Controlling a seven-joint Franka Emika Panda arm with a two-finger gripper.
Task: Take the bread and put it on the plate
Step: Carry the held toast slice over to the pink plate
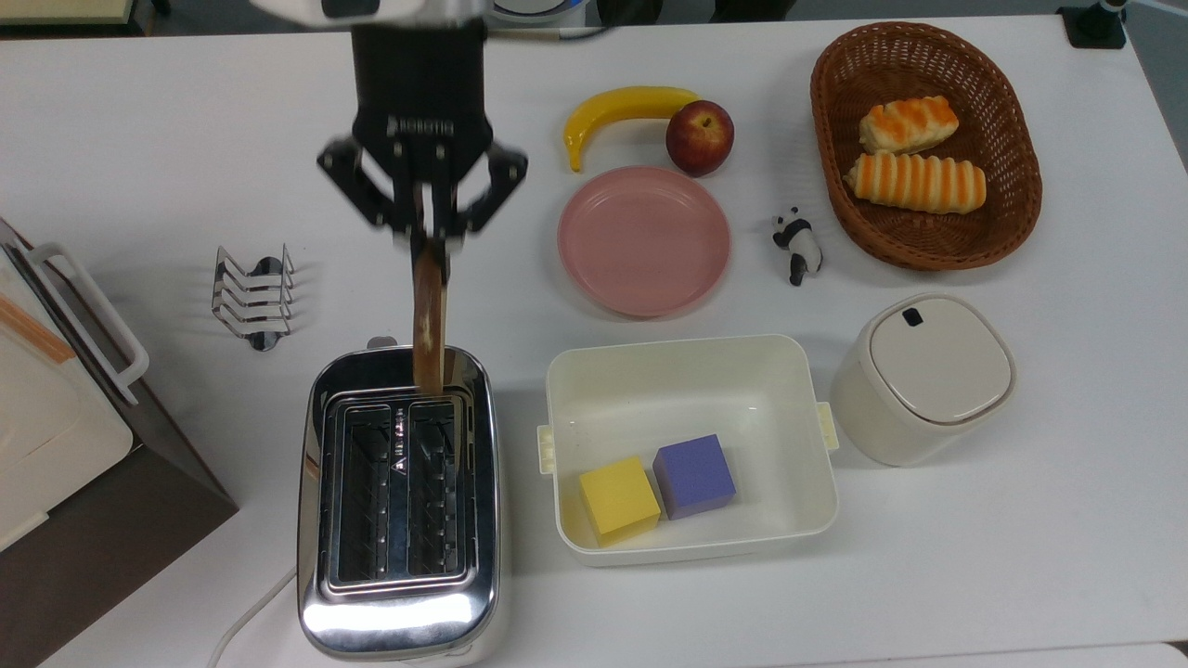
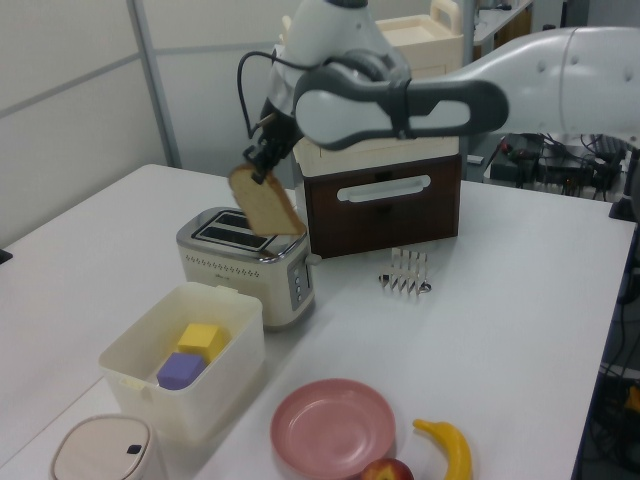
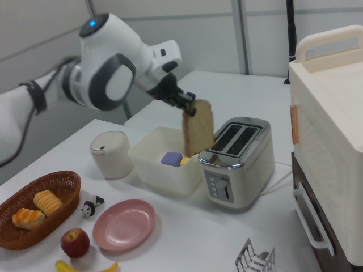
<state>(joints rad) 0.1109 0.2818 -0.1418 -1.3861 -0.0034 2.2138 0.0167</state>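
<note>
The bread (image 1: 429, 315) (image 2: 268, 207) (image 3: 198, 135), a thin brown slice with a darker crust, hangs in the air above the silver toaster (image 1: 399, 506) (image 2: 245, 262) (image 3: 240, 161), clear of its slots. My gripper (image 1: 427, 232) (image 2: 260, 170) (image 3: 190, 103) is shut on the slice's top edge. The pink plate (image 1: 644, 240) (image 2: 334, 427) (image 3: 124, 224) lies bare on the white table, to the top view's right of the gripper.
A white tub (image 1: 689, 447) with a yellow and a purple cube stands beside the toaster. A banana (image 1: 624, 107), an apple (image 1: 700, 136), a panda figure (image 1: 796, 245), a basket of striped rolls (image 1: 924, 144), a lidded bin (image 1: 923, 377) and a toast rack (image 1: 252, 295) surround the plate.
</note>
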